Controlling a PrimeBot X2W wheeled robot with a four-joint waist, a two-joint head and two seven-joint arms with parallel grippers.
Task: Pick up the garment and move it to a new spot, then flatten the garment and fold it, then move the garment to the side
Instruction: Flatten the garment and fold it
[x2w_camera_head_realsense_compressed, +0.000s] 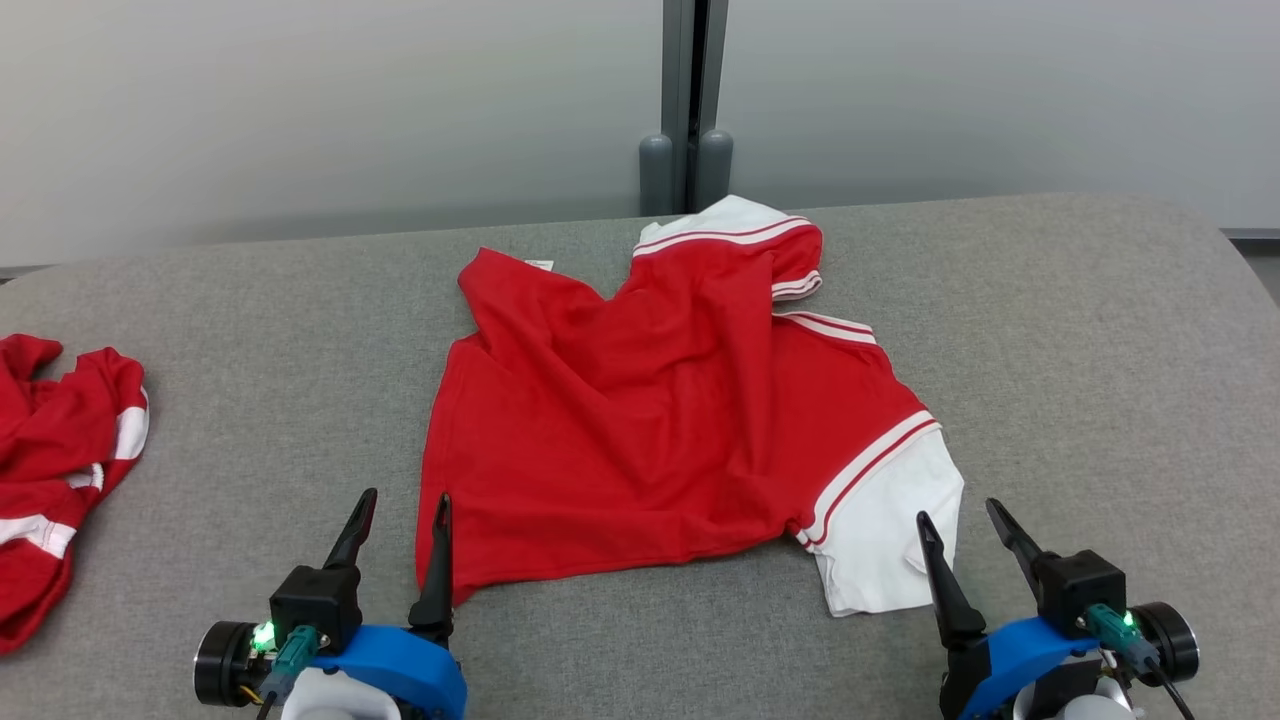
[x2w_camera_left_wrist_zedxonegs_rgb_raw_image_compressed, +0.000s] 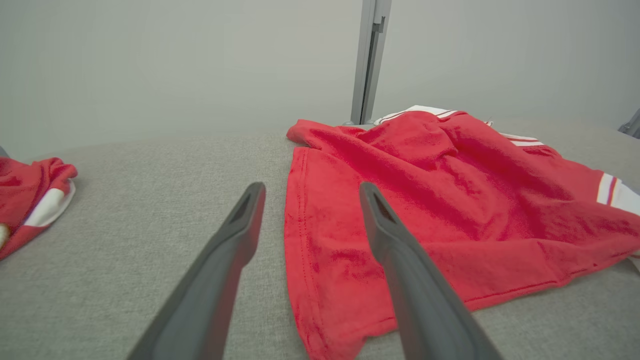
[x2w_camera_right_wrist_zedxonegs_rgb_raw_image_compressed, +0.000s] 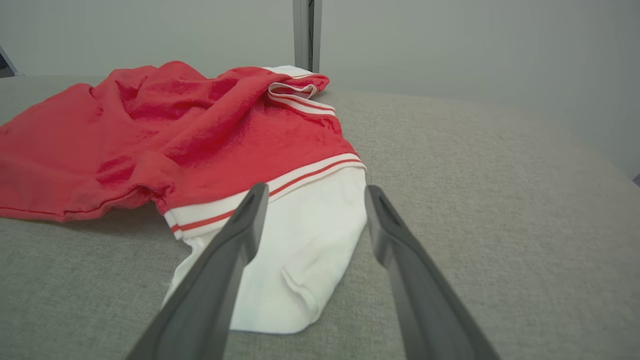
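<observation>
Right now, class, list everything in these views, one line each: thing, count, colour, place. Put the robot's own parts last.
table: one, grey fabric top, spans the head view.
garment: one, red with white striped parts, rumpled at the table's middle.
second garment: one, red and white, bunched at the head view's left edge.
post: one, grey, upright behind the table's far edge.
wall: one, pale grey, behind the table.
left gripper: one, dark jaws open, at the garment's near left corner.
right gripper: one, dark jaws open, by the garment's white part at the near right.
</observation>
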